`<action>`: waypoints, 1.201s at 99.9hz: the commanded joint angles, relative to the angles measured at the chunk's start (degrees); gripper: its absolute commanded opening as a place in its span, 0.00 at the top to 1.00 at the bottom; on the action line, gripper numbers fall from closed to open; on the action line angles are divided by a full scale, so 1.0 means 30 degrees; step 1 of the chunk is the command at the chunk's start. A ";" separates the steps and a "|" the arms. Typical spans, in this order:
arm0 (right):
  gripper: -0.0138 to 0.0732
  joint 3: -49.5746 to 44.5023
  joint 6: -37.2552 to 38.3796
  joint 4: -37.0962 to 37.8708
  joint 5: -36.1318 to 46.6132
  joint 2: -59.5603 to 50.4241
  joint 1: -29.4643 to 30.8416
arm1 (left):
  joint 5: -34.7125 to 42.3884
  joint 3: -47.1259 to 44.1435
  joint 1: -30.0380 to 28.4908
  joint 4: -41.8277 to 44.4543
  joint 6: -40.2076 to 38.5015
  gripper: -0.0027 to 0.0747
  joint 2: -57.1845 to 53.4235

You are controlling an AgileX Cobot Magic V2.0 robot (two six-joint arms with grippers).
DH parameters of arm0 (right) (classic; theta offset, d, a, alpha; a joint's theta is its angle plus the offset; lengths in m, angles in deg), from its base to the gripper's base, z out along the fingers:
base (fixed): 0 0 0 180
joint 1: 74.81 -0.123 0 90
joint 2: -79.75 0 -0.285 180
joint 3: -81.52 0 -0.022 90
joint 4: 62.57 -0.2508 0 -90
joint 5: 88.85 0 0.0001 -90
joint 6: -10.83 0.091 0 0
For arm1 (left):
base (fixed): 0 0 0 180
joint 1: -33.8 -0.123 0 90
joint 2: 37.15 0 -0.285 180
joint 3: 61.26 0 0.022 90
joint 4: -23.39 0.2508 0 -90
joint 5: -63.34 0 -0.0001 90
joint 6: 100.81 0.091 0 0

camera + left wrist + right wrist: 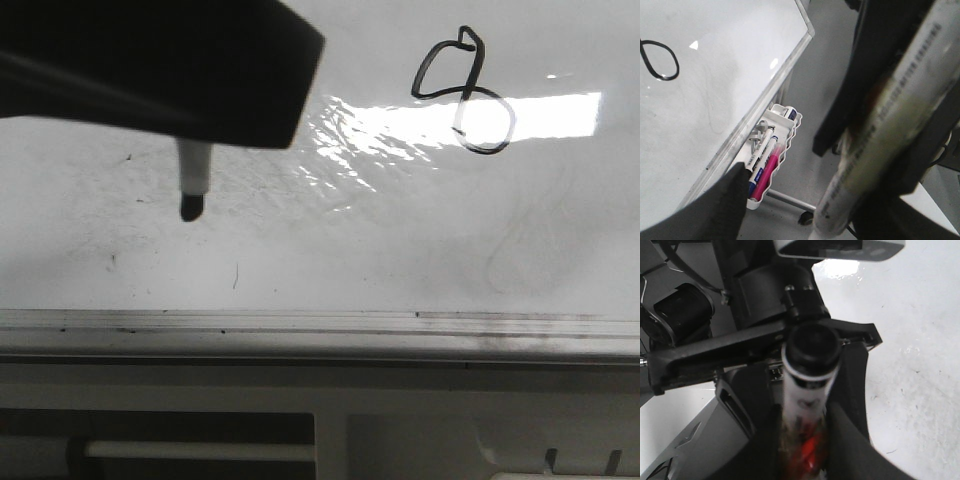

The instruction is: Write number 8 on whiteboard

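The whiteboard [300,240] fills the front view, with its silver rail [300,322] along the lower edge. The number 8 [462,92] is a black, lopsided outline at the upper right; one loop shows in the left wrist view [660,60]. The marker [807,390] sits between my right gripper's [805,445] shut fingers. Its black tip [190,206] sticks out below a dark gripper body [150,70], left of the 8; I cannot tell whether it touches the board. In the left wrist view the marker [880,140] lies by one finger of my left gripper [810,210], whose jaws stand wide apart.
A white plastic tray [772,160] hangs at the board's edge with blue and pink markers in it. Grey floor and a stand bar with a caster [805,217] lie beyond. Faint grey smears mark the board [530,250].
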 commanded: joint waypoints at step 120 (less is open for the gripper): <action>0.76 0.0666 -0.0174 -0.1013 0.0168 -0.5735 0.6400 | 0.6763 -0.1612 0.0114 -0.3074 -0.2509 0.99 -0.0107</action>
